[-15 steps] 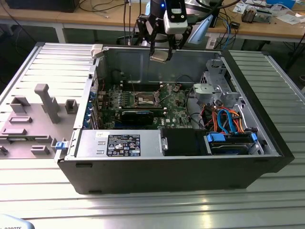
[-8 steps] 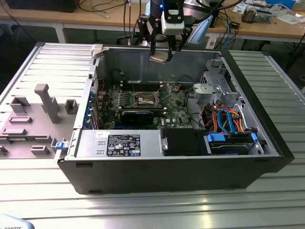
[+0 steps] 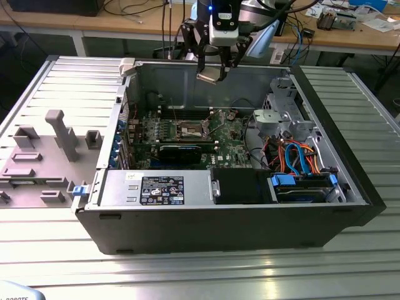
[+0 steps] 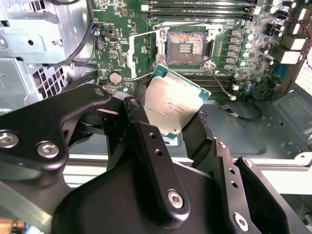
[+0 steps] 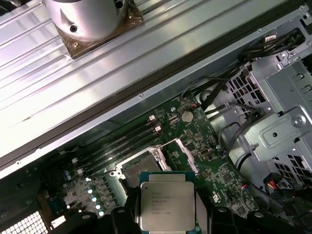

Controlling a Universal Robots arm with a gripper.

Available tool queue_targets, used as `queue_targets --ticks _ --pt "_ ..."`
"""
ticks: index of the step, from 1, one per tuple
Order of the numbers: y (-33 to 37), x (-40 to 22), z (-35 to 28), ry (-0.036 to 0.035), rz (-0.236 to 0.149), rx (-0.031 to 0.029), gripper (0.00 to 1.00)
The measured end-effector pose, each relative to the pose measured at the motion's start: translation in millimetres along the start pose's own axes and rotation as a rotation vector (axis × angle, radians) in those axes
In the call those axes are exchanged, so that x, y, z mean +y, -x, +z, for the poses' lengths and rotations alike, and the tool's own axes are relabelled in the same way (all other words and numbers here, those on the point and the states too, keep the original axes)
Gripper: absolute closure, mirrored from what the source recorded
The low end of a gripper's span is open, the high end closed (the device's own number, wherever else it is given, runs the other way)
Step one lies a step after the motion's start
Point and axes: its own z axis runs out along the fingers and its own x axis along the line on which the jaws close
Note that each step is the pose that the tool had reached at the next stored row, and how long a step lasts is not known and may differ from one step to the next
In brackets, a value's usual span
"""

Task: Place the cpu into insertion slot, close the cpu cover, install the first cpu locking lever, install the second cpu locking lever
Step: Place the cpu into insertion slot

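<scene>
I have my gripper (image 4: 165, 117) clamped on the cpu (image 4: 175, 100); the faint print on its lid is unreadable. The insertion slot (image 4: 185, 48) lies uncovered below, well apart.

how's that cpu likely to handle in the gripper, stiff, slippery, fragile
Probably stiff: the cpu looks like a flat plate with a metal top and sits unbent in the gripper. Likely slippery, since that top is smooth and shiny and only its thin edges seem to be gripped. Probably light, being so thin.
</scene>
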Motion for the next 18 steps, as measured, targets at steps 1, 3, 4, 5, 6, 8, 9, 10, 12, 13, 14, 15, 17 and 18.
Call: queue_targets --ticks 1,3,4,5,6,8,9,10,12,13,14,15,17,18 --pt "0.0 0.0 0.1 0.0001 0.008 -0.0008 0.46" --pt "0.0 0.0 0.2 0.0004 0.024 -0.0022 0.46" --pt "0.0 0.0 0.3 0.0006 0.030 -0.0027 0.46" --pt "0.0 0.0 0.4 0.0007 0.037 -0.0033 0.46" --pt "0.0 0.0 0.6 0.0009 0.043 -0.0038 0.46" --pt "0.0 -0.1 0.9 0.0011 0.061 -0.0054 0.46" --pt "0.0 -0.1 1.0 0.0013 0.069 -0.0062 0.46" --pt "0.0 -0.1 1.1 0.0014 0.076 -0.0069 0.46" --pt "0.0 -0.1 1.3 0.0018 0.093 -0.0084 0.46" --pt "0.0 -0.1 1.3 0.0019 0.099 -0.0089 0.46" --pt "0.0 -0.1 1.4 0.0021 0.107 -0.0096 0.46" --pt "0.0 -0.1 1.5 0.0022 0.112 -0.0100 0.46" --pt "0.0 -0.2 1.6 0.0025 0.128 -0.0115 0.46" --pt "0.0 -0.2 1.7 0.0027 0.136 -0.0122 0.46"
